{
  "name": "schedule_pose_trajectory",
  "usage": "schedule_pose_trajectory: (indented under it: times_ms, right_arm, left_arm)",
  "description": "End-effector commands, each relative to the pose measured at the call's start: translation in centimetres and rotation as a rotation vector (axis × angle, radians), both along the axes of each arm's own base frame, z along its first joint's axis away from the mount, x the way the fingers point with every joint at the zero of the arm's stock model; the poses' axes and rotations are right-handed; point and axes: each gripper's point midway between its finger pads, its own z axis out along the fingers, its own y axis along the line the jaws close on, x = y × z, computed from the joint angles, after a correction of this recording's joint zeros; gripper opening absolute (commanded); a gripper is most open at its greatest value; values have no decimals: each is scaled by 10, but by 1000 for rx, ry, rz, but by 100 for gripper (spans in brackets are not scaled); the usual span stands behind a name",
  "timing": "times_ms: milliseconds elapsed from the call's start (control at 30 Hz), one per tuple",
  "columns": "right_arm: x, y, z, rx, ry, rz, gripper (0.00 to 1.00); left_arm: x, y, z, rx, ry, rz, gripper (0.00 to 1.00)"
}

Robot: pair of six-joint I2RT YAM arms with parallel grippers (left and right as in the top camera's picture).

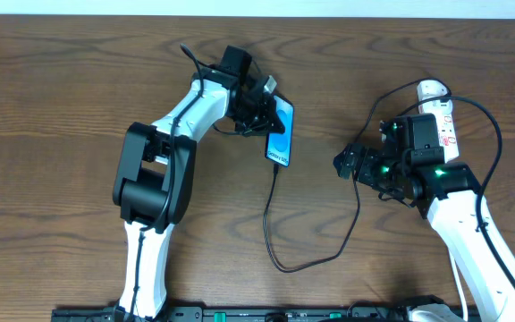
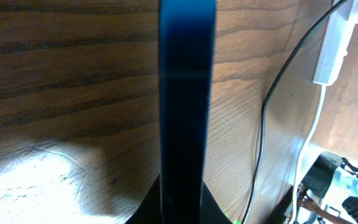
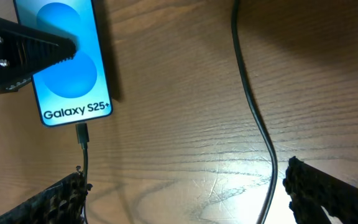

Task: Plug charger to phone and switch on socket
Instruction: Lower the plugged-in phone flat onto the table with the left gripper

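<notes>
Left gripper (image 1: 259, 114) clamps the phone (image 1: 280, 141), long axis twelve-to-six, charger (image 1: 270, 215) end at six; right gripper (image 1: 345, 164) gapes wide, empty.

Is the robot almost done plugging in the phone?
Almost. Done: the charger tip looks plugged into the phone. In hand: the left end effector grips the phone, while the right end effector is open and empty. Left: switching on the socket, which nothing is touching yet.

A dark brown wood-grain table (image 1: 61, 89) fills the view, with a black rail (image 1: 240, 315) along its near edge.
</notes>
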Motion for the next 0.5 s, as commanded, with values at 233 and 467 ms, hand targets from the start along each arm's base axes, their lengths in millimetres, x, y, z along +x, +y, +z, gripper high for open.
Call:
schedule_pose_trajectory:
  times_ms: [233,467]
  right_arm:
    - [4,-7,6,-18,-28,-9,99]
    - [4,-7,6,-18,-28,-9,99]
  left_arm:
    - [-2,-6,-5,47,9,18,7]
    - [-2,-3,-11,79,4,24,7]
